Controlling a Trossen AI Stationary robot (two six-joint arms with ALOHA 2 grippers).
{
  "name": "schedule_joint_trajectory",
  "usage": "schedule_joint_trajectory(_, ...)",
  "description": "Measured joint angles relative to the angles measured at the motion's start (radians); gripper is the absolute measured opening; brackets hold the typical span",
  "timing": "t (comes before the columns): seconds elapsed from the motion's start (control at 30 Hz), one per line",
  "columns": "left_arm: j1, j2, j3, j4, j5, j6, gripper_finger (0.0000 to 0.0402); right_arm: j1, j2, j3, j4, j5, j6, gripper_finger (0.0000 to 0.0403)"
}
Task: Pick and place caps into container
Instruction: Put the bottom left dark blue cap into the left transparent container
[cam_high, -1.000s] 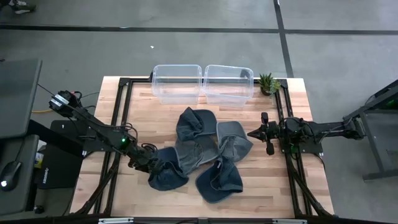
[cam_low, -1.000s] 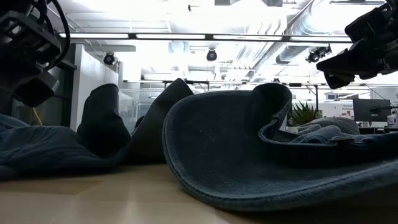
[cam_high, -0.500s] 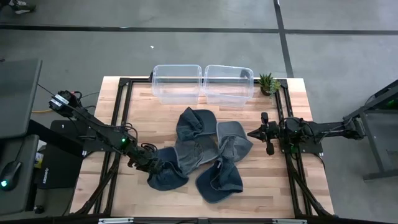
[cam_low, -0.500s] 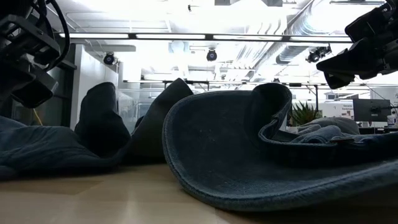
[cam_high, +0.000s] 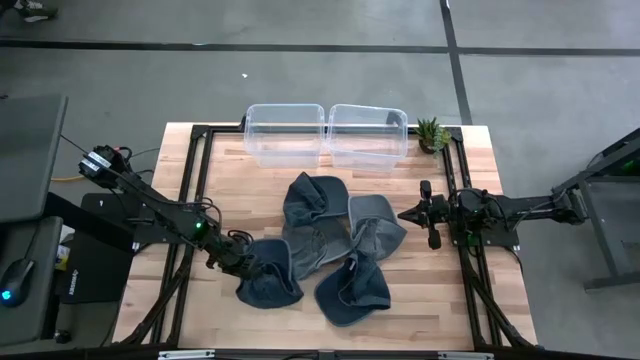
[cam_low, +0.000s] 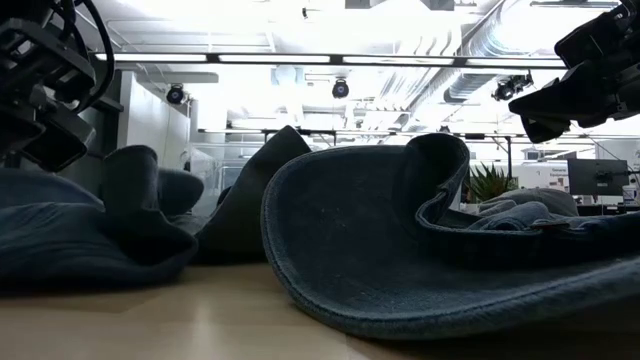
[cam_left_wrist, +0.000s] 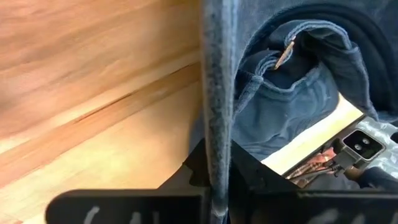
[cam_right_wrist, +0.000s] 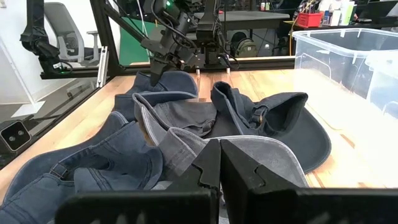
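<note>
Caps (cam_high: 325, 245) heaped mid-bench (cam_high: 200, 180) in high view, five by the look of it, overlapping, all floppy. Pile's long axis runs roughly from lower left to upper right of frame. Dark blue cap (cam_high: 270, 280) at lower left of pile, crumpled, brim direction hard to tell. Second dark cap (cam_high: 352, 288) at lower centre, opening up, long axis tilted toward upper right. Grey cap (cam_high: 372, 225) on right side of pile, brim pointing up-frame toward the bins. Tall folded cap (cam_high: 308, 205) at top of pile, pointing up-frame toward the bins.

Two clear bins (cam_high: 325, 135) side by side at upper centre of bench, well apart from pile. Small plant (cam_high: 432, 132) just right of bins.

Left gripper (cam_high: 243, 262) low at left edge of pile, clamped on edge of dark blue cap; left wrist view shows fabric edge (cam_left_wrist: 214, 112) running up between the closed fingers (cam_left_wrist: 186, 180), cloth pinched tight. Low view: left gripper (cam_low: 45, 120) at far left, cap fabric (cam_low: 90, 235) bunched beneath it, touching bench.

Right gripper (cam_high: 425, 213) at right of frame, just beside grey cap's brim, not touching, above bench. Fingers (cam_right_wrist: 205, 165) pressed together, nothing between them. Right wrist view looks across pile (cam_right_wrist: 205, 124) toward left arm (cam_right_wrist: 171, 37); bin (cam_right_wrist: 348, 56) at upper right of that frame.
</note>
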Motion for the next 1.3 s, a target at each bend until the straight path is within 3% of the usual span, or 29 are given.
schedule_joint_trajectory(0.4,0.0,-0.009,0.081,-0.028,-0.157,0.058,0.001,0.0,0.0,0.0,0.0,0.0,0.0,0.0)
schedule_joint_trajectory(0.6,0.0,-0.017,0.151,-0.172,-0.164,0.079,0.001,0.0,0.0,0.0,0.0,0.0,0.0,0.0)
schedule_joint_trajectory(0.77,0.0,-0.061,0.258,-0.395,-0.208,0.105,0.001,0.0,0.0,0.0,0.0,0.0,0.0,0.0)
schedule_joint_trajectory(1.03,0.0,-0.13,0.473,-0.773,-0.455,0.114,0.001,0.0,0.0,0.0,0.003,0.0,0.0,0.0)
schedule_joint_trajectory(1.13,0.0,-0.146,0.518,-0.821,-0.576,0.12,0.001,0.0,0.0,0.0,0.004,0.0,0.0,0.0)
schedule_joint_trajectory(1.3,0.0,-0.154,0.549,-0.832,-0.673,0.163,0.001,0.0,0.0,0.0,0.004,0.0,0.0,0.0)
